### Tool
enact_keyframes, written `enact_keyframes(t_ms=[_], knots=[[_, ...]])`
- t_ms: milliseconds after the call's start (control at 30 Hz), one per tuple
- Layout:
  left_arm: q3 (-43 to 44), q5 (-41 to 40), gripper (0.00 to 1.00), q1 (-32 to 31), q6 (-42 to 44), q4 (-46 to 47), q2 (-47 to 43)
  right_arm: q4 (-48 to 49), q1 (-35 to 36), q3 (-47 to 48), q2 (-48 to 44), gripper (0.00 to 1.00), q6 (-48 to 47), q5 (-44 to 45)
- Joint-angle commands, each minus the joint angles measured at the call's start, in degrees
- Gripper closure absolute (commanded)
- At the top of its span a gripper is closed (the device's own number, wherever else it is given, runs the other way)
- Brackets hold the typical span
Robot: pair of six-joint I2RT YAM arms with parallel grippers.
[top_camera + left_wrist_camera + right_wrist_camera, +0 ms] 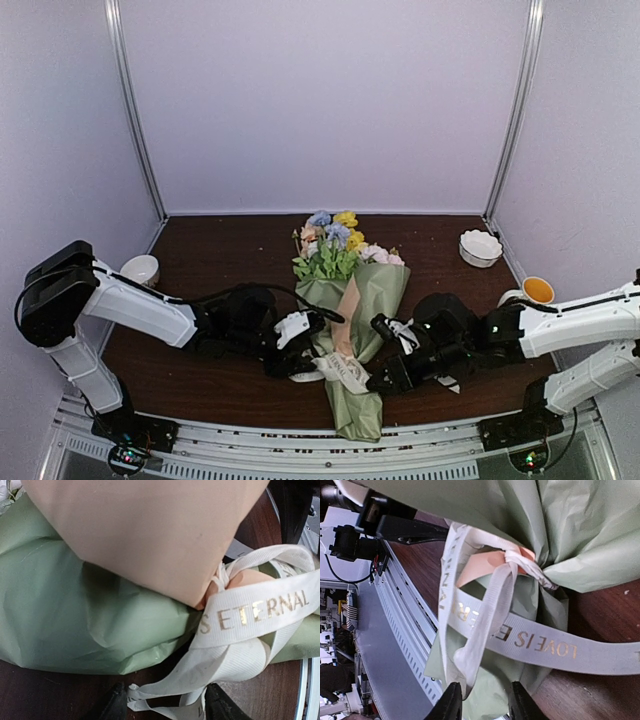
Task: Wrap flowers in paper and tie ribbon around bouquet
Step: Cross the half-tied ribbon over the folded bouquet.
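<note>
**Tied bouquet lies between two open claws**

At the far left a small white bowl (140,268) stands on the dark brown surface (220,250), just beside the left arm. The left claw (166,695) reaches in from the left to the waist of the bouquet (352,320). Its two fingers stand apart. Loose ends of the ribbon (343,372) lie between them, but the fingers do not press on it, so this claw is open and grips nothing.

The bouquet lies in the middle of the surface, between the two claws. The flowers (335,245) point toward the far wall and the narrow foot is at the near edge. The blooms are blue, yellow, pink and white over green leaves. The paper (380,290) is wrapped around the stems as a cone, sage green outside, with a tan flap showing along the middle. The cream ribbon is knotted around the narrow part of the cone, and its loops and tails spread to both sides. Gold letters on it read "LOVE IS ETERNAL".

The right claw (485,687) comes from the right to the same place. Its fingers are also apart, and a folded end of the ribbon lies between them without being pinched.

Further right, a scalloped white bowl (480,247) stands near the far corner. A white cup (538,290) with orange-yellow content stands nearer. Both are well apart from the bouquet.
</note>
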Motion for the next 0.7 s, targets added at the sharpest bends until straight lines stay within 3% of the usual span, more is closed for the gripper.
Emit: enact_keyframes(t_ms=[0, 100, 233, 433, 667], knots=[[-0.1, 0.3, 0.43, -0.1, 0.5, 2.7, -0.9, -16.4, -0.4, 6.9, -7.5, 0.63, -7.7, 5.3], [-0.3, 1.5, 0.43, -0.1, 0.5, 2.6, -1.1, -22.5, -0.4, 9.5, -10.4, 0.60, -12.1, 4.3], [-0.3, 1.4, 0.43, -0.1, 0.5, 2.8, -1.2, -25.2, -0.1, 13.3, -11.4, 0.63, -18.0, 3.7], [-0.3, 2.5, 0.43, 0.2, 0.3, 2.8, -1.4, -12.7, 2.4, 18.2, -6.2, 0.74, -28.1, 9.4], [-0.3, 3.8, 0.43, 0.5, 0.0, 2.3, -1.1, -12.7, 3.6, 20.8, 3.9, 0.79, -39.5, 13.7]])
